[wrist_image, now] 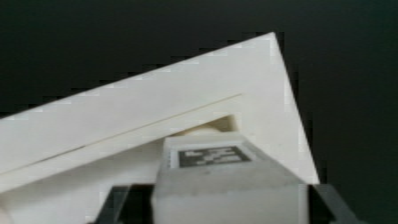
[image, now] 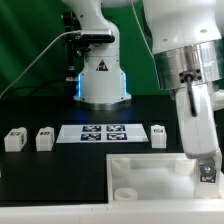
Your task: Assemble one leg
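My gripper [image: 206, 168] is shut on a leg [image: 207, 173], a small white block with a black-and-white tag, and holds it over the right end of the large white square top [image: 140, 182]. In the wrist view the leg [wrist_image: 217, 165] sits between the dark fingers [wrist_image: 121, 203], with my gripper [wrist_image: 217, 208] above a corner of the top [wrist_image: 169, 105]. I cannot tell whether the leg touches the top. Three more legs lie on the black table: two at the exterior view's left [image: 13, 140] [image: 44, 138] and one at its right [image: 159, 135].
The marker board [image: 103, 133] lies flat behind the top, between the loose legs. The robot's white base [image: 103, 80] stands behind it. A cable hangs at the back left.
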Controlling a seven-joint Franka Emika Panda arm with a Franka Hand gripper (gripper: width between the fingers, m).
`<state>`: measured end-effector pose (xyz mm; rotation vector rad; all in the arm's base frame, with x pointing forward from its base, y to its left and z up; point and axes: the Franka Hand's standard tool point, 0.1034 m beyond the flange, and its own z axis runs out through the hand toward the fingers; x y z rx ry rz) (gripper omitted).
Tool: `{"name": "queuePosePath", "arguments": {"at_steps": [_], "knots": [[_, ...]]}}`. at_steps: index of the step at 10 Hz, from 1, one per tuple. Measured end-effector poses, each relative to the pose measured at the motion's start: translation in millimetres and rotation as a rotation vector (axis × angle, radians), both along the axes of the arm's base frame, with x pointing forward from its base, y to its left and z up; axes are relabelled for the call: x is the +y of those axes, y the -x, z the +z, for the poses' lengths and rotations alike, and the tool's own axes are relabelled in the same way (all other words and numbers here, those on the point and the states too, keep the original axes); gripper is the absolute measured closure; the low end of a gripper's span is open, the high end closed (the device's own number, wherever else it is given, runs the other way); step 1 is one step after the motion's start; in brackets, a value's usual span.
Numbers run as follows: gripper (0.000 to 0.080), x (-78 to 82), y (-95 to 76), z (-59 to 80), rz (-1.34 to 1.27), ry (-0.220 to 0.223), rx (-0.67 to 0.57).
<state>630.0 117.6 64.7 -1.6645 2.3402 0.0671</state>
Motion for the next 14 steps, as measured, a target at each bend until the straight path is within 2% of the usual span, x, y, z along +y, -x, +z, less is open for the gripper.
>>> {"name": "queuePosePath", "arguments": {"at_steps": [1,2,3,4,5,7,8,11,13,14], "knots": [[0.0501,0.0,0.1,-0.2,0.007,0.002,-0.001],[0.0426,-0.1,0.6,-1.2,0.025,0.006,-0.003],[0.0426,-0.1,0.7,-1.5,0.052,0.011,-0.008],[0.0224,1.3,2.1,-2.3,0.074,0.016,-0.004],[0.0172,5.1,5.7,-4.0,0.13,0.021,0.005],[0.0156,12.1,8.6,-1.7,0.474,0.103,-0.001],[0.0151,9.9,7.3,-1.1,0.568,0.125,-0.033],[0.015,10.9,7.7,-0.7,0.61,0.129,-0.04],[0.015,13.4,9.1,20.0,0.625,0.117,-0.067],[0.015,15.2,9.2,22.8,0.638,0.119,-0.067]]}}
